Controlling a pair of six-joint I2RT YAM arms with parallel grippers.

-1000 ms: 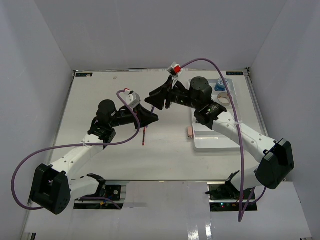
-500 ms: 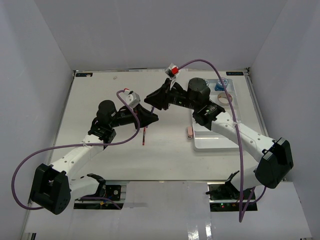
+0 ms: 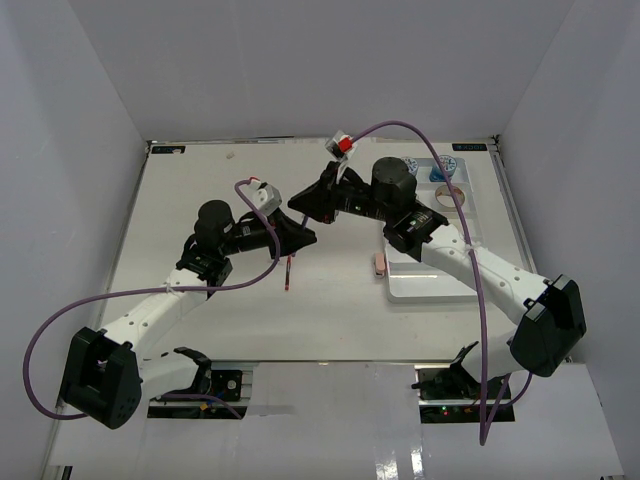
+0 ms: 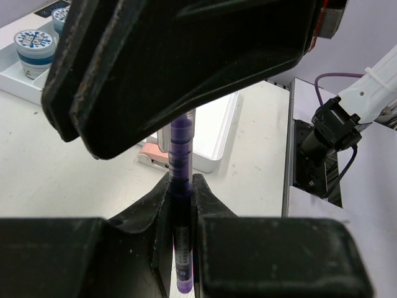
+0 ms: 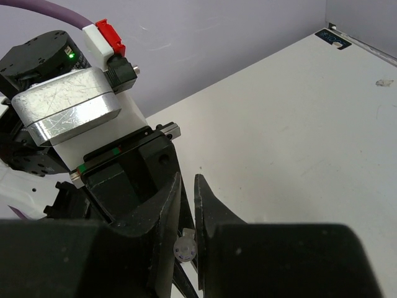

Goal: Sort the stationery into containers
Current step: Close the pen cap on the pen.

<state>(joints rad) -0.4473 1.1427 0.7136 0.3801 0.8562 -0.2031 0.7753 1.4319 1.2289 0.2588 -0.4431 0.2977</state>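
**Pen held between 2 grippers, tray partly filled**

The sorting is partly done. In the top view, 2 round tubs [image 3: 445,166] and a tape roll [image 3: 447,194] sit at the far end of the white tray [image 3: 430,282] on the right side of the table [image 3: 200,200]. The right arm covers much of the tray's middle, so I cannot tell what else lies in it. The near end looks bare.

At least 3 things are not yet sorted. A pink stapler [image 3: 379,263] lies on the table, just beside the tray's left wall and outside it. A dark pen [image 4: 181,143] is up in the air over the middle of the table, well apart from the tray.

The left gripper [image 4: 181,187] is clamped narrow on the pen's shaft and holds it upright. The right gripper [image 5: 187,183] sits over the pen's upper end. Its fingers are drawn almost together, with the pen's pale tip showing in the slit between them, so they appear to pinch it too. This looks like a handover from the left arm to the right, which is the arm on the tray's side.

My judgement is that what remains is the left gripper's release, the right arm carrying the pen to a long compartment, and then the stapler and a red pen. The red pen lies on the table, just below the left gripper in the top view.
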